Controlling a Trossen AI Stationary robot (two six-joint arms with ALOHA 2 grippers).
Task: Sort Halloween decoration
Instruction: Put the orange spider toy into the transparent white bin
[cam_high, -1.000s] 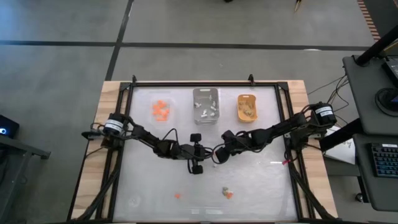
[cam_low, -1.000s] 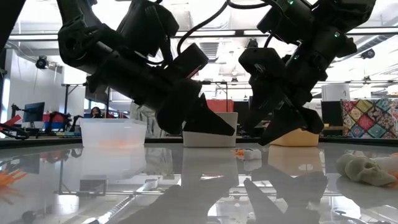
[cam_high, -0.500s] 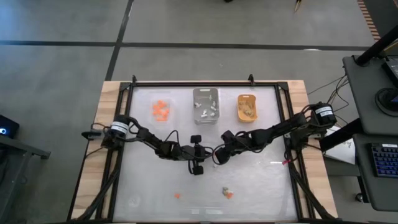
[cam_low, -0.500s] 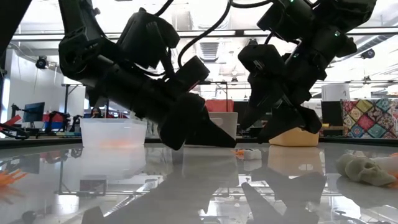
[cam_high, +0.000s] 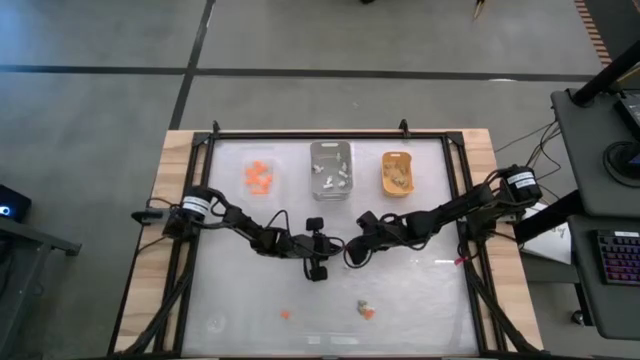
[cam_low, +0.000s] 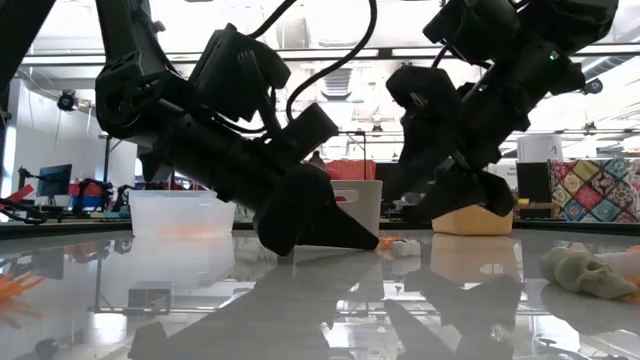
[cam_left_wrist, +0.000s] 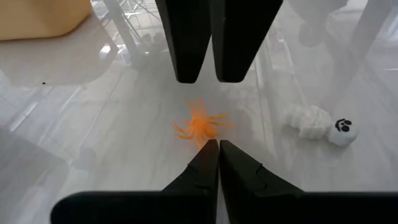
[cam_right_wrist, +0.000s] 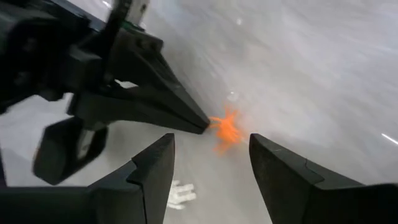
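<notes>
Inventory, tabletop (cam_high: 230, 290), sorting in progress.

1. Left gripper (cam_left_wrist: 214, 149): fingers pressed together, nothing between them. Tips low at table centre, touching or just short of the orange spider (cam_left_wrist: 200, 126); can't tell which.
2. Right gripper (cam_right_wrist: 212, 155): fingers about half open, nothing held. Comes in from the right edge, facing the left gripper across the spider; the spider lies on the surface in front of the gap between its fingers, not gripped.
3. Orange spider: tiny, flat on the surface at table centre, between the two grippers.
4. White ghost trinket (cam_left_wrist: 316, 122): small, pale, black face dots; lies just beside the spider, apart from it.
5. Clear tray (cam_high: 259, 178): far edge, left of the row; holds several orange pcs.
6. Grey tray (cam_high: 331, 167): far edge, middle; holds white/grey pcs.
7. Orange-yellow tray (cam_high: 398, 173): far edge, right of the row; holds tan pcs.
8. Loose items near the front edge: one orange piece (cam_high: 285, 315) left of centre; a small cluster (cam_high: 365, 309), pale plus orange, right of centre.
9. Skull-like pale piece (cam_low: 588, 272): seen in low view close to the camera, on the surface.
</notes>
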